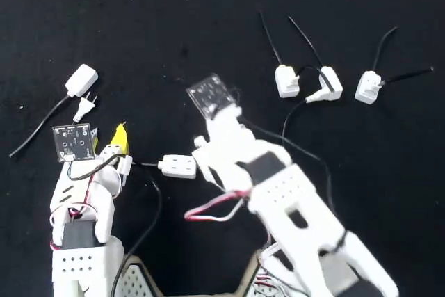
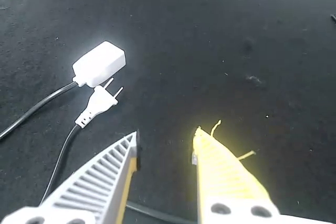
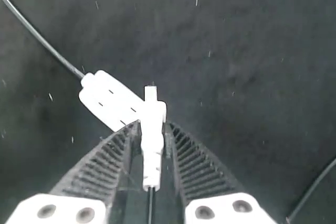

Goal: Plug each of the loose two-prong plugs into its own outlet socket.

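One two-prong plug (image 3: 151,129) is clamped between the closed fingers of the right hand (image 3: 152,126), its cord running back between them. Its front end is in the air near one end of a white socket block (image 3: 109,99), which sits at an angle on the black bench (image 3: 236,51). The prongs are not in a slot. In the high view this block is near the middle of the bench, with a dark cord leaving it toward the left arm.

The left hand (image 2: 165,136) hangs partly open and holds nothing; one finger is white, the other yellow. Ahead of it a loose plug (image 2: 98,103) lies flat on the bench. Its bare prongs point toward a white adapter block (image 2: 100,63) just beside it, not touching.

At the far right of the bench three more white blocks lie in a row, each with a dark cord: the nearest block (image 1: 286,80), the middle block (image 1: 329,81) and the end block (image 1: 367,88). A small white plug (image 1: 314,97) sits at the middle block's side.
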Controlling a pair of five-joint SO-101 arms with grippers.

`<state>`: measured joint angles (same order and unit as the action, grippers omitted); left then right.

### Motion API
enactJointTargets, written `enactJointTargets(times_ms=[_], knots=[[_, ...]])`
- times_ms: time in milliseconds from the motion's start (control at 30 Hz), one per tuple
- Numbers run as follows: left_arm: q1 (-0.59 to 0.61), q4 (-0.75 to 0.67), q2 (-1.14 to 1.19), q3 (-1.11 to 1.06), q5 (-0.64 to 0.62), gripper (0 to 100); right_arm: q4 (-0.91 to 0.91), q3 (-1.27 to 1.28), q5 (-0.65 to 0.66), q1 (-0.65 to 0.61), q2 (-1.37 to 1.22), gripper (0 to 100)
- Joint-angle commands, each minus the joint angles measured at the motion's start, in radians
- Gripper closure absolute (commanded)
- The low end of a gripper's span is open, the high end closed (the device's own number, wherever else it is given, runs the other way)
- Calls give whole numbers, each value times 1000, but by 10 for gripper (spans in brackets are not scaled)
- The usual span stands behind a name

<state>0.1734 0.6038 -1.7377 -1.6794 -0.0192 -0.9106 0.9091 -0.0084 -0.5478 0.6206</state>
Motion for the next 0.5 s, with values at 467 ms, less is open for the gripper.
enactJointTargets(times_ms=[467], knots=[[12, -18, -11, -24, -2, 820, -508, -622, -167, 9, -513, 986]])
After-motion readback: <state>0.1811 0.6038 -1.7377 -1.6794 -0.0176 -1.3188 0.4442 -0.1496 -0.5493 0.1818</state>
